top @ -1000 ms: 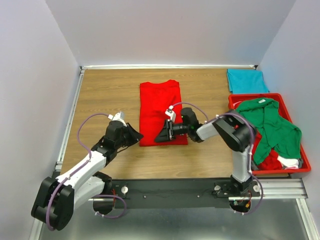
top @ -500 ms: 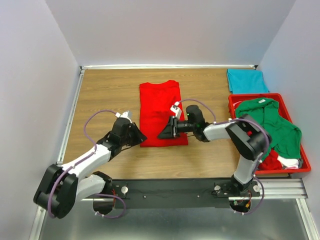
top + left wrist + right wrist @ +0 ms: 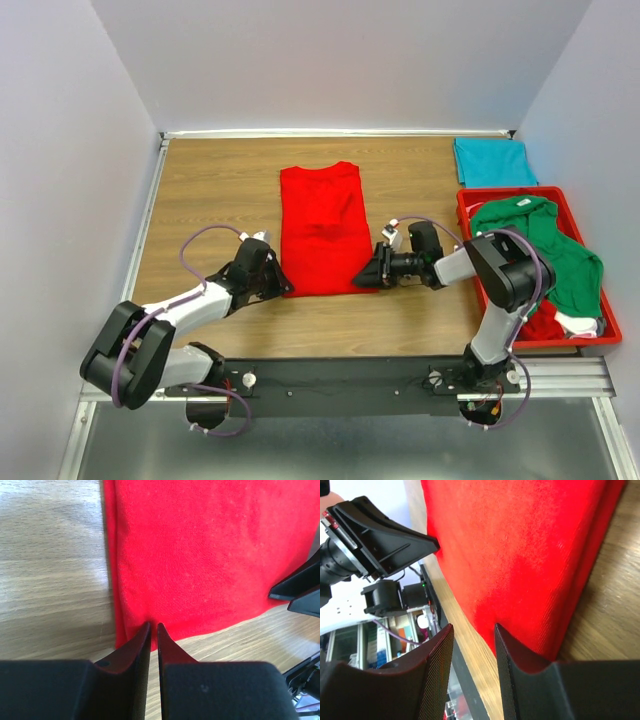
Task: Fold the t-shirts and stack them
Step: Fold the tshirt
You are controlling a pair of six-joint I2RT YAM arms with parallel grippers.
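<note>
Reaching low over the table (image 3: 220,180), I have both claws at the near hem of the red t-shirt (image 3: 320,225), which lies flat in the middle, folded into a long strip running away from me. My left claw (image 3: 152,627) sits at the strip's near left corner, fingers drawn almost together with nothing yet pinched between the tips. My right claw (image 3: 473,626) is at the near right corner, fingers spread, one of them against the layered edge of the cloth and nothing gripped. A teal t-shirt (image 3: 490,160) lies folded at the far right corner. Just nearer, a green t-shirt (image 3: 545,245) sprawls over the red tray (image 3: 470,198).
</note>
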